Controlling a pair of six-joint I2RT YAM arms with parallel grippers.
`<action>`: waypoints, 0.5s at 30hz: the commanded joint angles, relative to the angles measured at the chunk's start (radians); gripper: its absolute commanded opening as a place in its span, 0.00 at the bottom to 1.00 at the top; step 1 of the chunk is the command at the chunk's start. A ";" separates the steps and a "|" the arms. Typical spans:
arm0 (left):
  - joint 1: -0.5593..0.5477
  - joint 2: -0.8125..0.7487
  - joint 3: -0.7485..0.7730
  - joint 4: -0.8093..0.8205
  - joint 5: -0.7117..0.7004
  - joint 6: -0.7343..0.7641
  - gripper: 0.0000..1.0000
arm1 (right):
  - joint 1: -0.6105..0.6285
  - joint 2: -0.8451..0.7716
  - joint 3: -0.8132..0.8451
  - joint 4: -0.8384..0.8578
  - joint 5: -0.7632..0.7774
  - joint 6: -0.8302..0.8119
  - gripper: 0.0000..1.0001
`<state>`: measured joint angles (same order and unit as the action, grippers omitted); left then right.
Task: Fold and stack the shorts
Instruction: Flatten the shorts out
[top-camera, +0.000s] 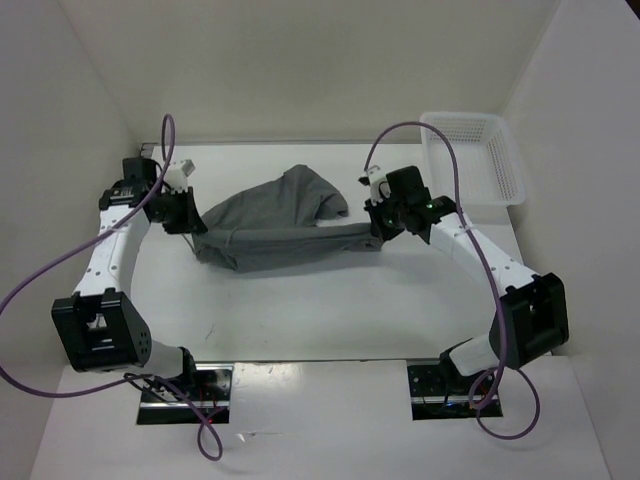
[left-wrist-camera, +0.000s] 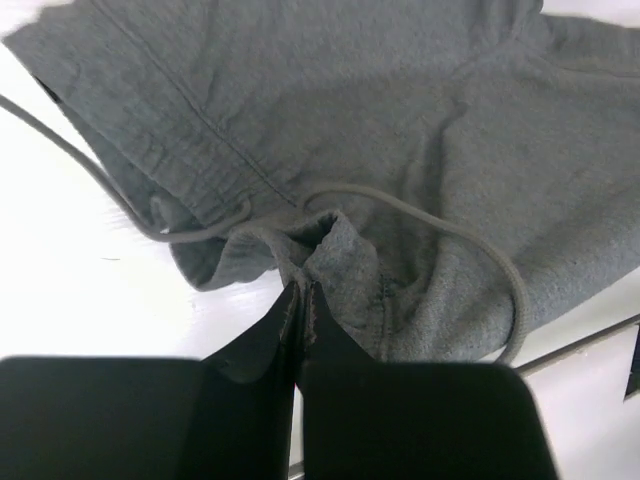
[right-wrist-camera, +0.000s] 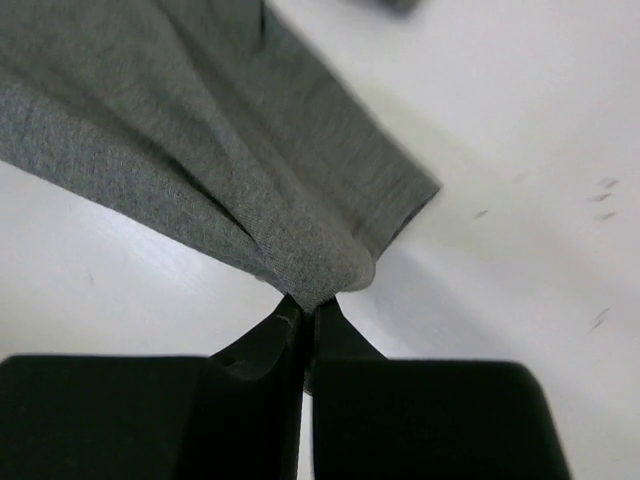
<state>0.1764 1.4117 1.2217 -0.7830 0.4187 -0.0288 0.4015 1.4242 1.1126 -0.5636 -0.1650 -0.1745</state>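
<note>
Arms: the left arm (top-camera: 115, 260) and the right arm (top-camera: 490, 260) are nearest to the top camera, with their bases at the near edge. Each reaches toward the far half of the table, and the two bend inward toward each other.
Table: the white table (top-camera: 330, 310) carries everything. Its near half is bare.
Shorts: the grey shorts (top-camera: 275, 225) are on the far middle part of the table, stretched sideways between the two grippers. A loose fold of fabric rises on the far side, and the right part is drawn out into a narrow strip.
Basket: the white mesh basket (top-camera: 478, 160) stands at the far right corner, apart from the shorts.
Left gripper: the left gripper (left-wrist-camera: 302, 290) is at the left end of the shorts. Its fingers are pressed together on a bunched piece of the waistband.
Right gripper: the right gripper (right-wrist-camera: 308, 305) is at the right end. Its fingers are closed tightly on a gathered corner of a hemmed edge.
Cables: a purple cable (top-camera: 40, 290) loops beside the left arm, and a second runs along the right arm.
Drawstring: the thin grey drawstring (left-wrist-camera: 430, 225) comes out of the waistband just beside the left gripper and lies in loose curves over the fabric and the table.
</note>
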 joint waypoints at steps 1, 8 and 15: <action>0.021 0.007 0.218 0.033 -0.051 0.029 0.00 | -0.023 0.017 0.171 0.033 0.136 -0.043 0.00; 0.021 0.001 0.642 0.065 -0.106 0.029 0.00 | -0.023 0.065 0.550 0.079 0.269 -0.028 0.00; 0.021 -0.155 0.733 0.042 -0.097 0.029 0.00 | -0.023 -0.068 0.704 0.027 0.260 -0.060 0.00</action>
<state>0.1761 1.3342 1.9240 -0.7483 0.3798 -0.0311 0.4026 1.4452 1.7424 -0.5007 -0.0231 -0.1810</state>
